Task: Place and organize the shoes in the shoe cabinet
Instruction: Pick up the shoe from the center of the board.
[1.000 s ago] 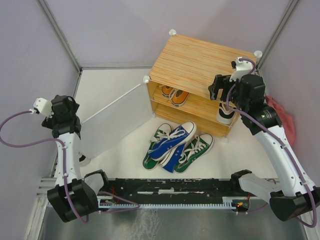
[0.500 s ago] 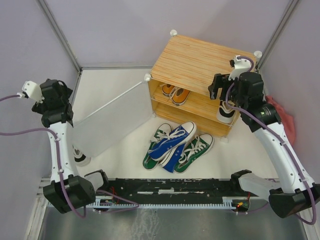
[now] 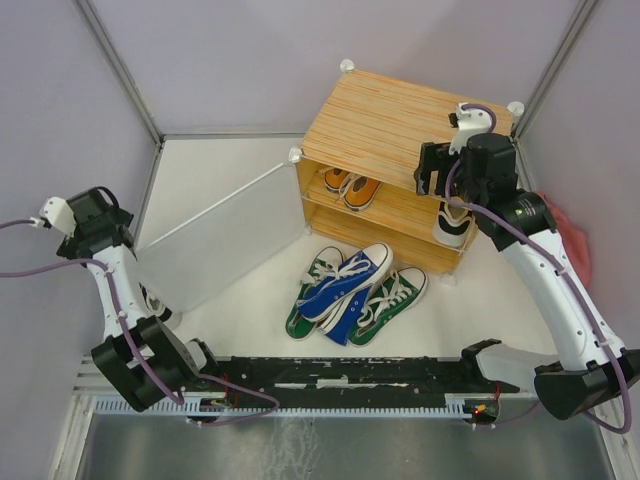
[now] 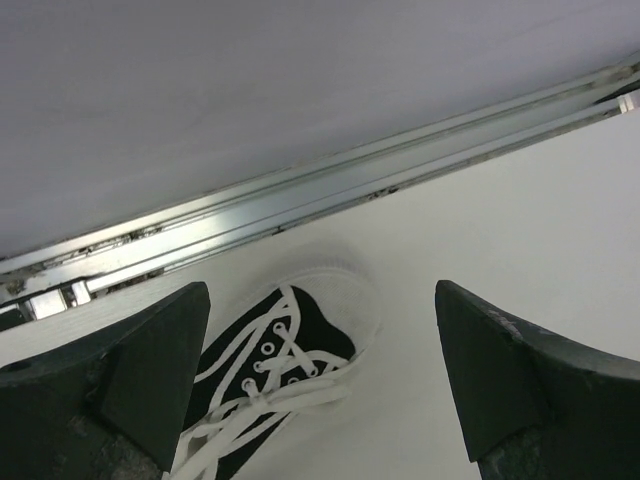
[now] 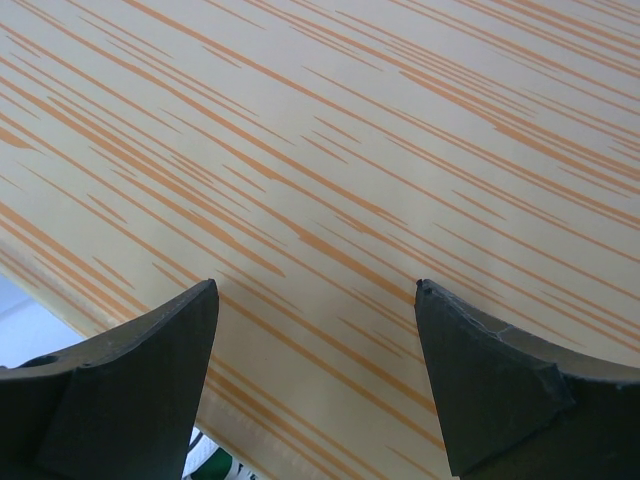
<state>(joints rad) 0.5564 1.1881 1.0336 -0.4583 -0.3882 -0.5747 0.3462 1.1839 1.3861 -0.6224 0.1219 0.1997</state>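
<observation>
The shoe cabinet [image 3: 400, 120] stands at the back right with its pale door panel [image 3: 220, 240] swung open to the left. Orange shoes [image 3: 350, 190] sit on its upper shelf, and a black shoe [image 3: 452, 226] stands at its right end. Green and blue shoes [image 3: 350, 290] lie piled on the floor in front. Another black shoe [image 4: 265, 375] lies by the left rail, below my open, empty left gripper [image 4: 320, 290]. It shows partly behind the door in the top view [image 3: 150, 300]. My right gripper [image 5: 316, 283] is open and empty, just above the cabinet top [image 5: 330, 130].
A metal rail [image 4: 300, 195] runs along the grey wall by the black shoe. A pink cloth [image 3: 570, 235] lies right of the cabinet. A green shoe [image 5: 212, 466] shows past the cabinet's front edge. The arm bases' black bar [image 3: 340, 385] spans the near edge.
My left arm has swung down and toward the left wall, over the black shoe. My right arm has shifted slightly back over the cabinet top. The shoes have not moved.
</observation>
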